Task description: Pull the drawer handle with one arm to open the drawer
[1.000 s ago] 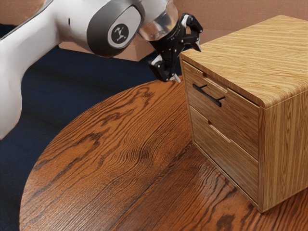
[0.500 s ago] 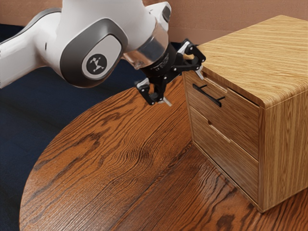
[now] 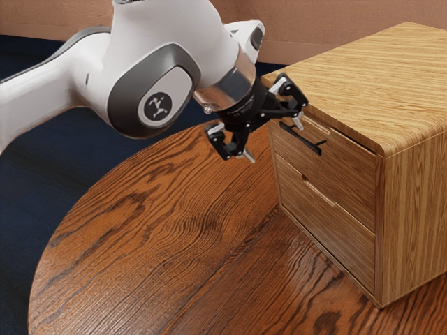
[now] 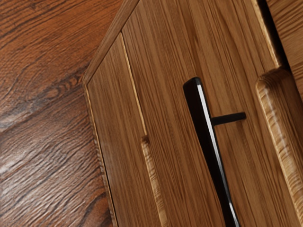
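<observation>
Drawers number two in one boxy, straight-grained wooden cabinet point(image 3: 391, 84) at frame right: upper drawer point(image 3: 342, 171) carrying one slim black bar handle point(image 3: 302, 138), and lower drawer point(image 3: 328, 223). One black gripper point(image 3: 272, 139), fingers spread, hovers just beside the handle's left end, above the round glossy table point(image 3: 154, 230).

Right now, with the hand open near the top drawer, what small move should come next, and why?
Probably ease the hand forward until the black handle lies between its open fingers, ready for closing. The hand is near the handle's end but not gripping it, and the top drawer looks shut.
</observation>
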### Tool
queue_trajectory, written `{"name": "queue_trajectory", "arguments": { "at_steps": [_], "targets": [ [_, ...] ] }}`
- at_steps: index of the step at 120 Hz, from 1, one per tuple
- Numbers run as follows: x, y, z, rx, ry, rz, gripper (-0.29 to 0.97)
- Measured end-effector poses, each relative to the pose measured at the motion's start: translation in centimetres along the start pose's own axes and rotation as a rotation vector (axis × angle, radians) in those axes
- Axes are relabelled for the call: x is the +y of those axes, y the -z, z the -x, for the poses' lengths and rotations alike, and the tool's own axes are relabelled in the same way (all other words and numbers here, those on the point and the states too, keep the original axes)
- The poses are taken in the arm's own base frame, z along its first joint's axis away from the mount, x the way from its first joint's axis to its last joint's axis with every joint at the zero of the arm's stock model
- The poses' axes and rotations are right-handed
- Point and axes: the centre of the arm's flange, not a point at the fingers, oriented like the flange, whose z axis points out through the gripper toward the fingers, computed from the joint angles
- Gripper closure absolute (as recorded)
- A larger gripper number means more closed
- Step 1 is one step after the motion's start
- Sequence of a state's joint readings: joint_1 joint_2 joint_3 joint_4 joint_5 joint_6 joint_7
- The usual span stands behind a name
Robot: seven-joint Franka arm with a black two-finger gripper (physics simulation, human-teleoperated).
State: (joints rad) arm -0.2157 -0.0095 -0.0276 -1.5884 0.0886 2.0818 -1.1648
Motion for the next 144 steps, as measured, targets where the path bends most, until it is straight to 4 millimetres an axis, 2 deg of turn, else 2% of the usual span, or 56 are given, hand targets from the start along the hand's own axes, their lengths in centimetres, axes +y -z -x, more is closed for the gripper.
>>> {"name": "queue_trajectory", "arguments": {
  "at_steps": [22, 40, 60, 73, 97, 144],
  "targets": [
    [0.3, 0.2, -0.5, 0.025, -0.018, 0.046, 0.0],
    [-0.9, -1.1, -0.4, 0.031, -0.002, 0.122, 0.0],
    [-2.1, -2.0, -2.0, 0.051, 0.052, 0.193, 0.0],
    [-2.2, -3.0, -2.5, 0.058, 0.067, 0.211, 0.0],
    [-2.6, -5.0, -1.8, 0.046, 0.07, 0.204, 0.0],
    [-3.3, -6.3, -0.8, 0.031, 0.08, 0.191, 0.0]
  ]
}}
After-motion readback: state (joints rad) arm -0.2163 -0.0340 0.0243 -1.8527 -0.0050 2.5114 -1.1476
